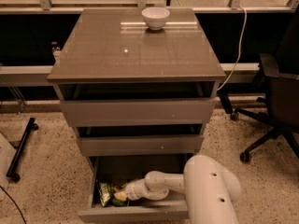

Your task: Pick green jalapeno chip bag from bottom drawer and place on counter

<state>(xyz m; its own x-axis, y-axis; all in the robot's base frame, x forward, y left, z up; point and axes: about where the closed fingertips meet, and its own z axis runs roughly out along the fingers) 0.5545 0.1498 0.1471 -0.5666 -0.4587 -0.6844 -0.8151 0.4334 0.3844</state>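
The bottom drawer [131, 213] is pulled open at the foot of the cabinet. The green jalapeno chip bag [104, 192] lies at the drawer's left end, crinkled. My gripper [117, 196] reaches into the drawer from the right on its white arm and sits right against the bag's right side. The counter [117, 55] is the glossy grey-brown top of the cabinet, far above the gripper.
A white bowl [155, 17] stands at the back of the counter. The two upper drawers [135, 113] are slightly open. An office chair [275, 106] stands at the right. A black stand leg [21, 148] lies on the speckled floor at the left.
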